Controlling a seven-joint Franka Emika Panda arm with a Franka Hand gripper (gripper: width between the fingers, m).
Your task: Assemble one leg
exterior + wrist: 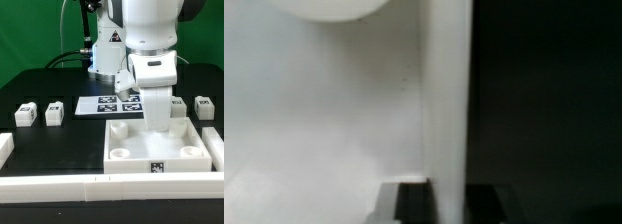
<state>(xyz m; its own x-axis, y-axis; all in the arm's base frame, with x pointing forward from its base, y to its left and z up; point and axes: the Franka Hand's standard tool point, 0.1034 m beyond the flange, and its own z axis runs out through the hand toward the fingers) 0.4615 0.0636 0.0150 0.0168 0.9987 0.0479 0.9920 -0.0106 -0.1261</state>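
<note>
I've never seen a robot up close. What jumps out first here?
The big white arm fills the middle, reaching down onto a white square panel with round corner sockets. Small white legs sit on the black table to either side: two at the exterior view's left, two at its right.

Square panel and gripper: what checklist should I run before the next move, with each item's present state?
1. Gripper down at the square panel: ok.
2. Jaws on either side of the panel's edge, going by the wrist view: ok, it appears so.
3. Jaws clamped on that edge: ok.
4. Legs loose on the table: ok. Two are on the exterior view's left and two on its right; none is held.
5. Leg seated in a socket: not ok. The sockets that show are empty.
</note>
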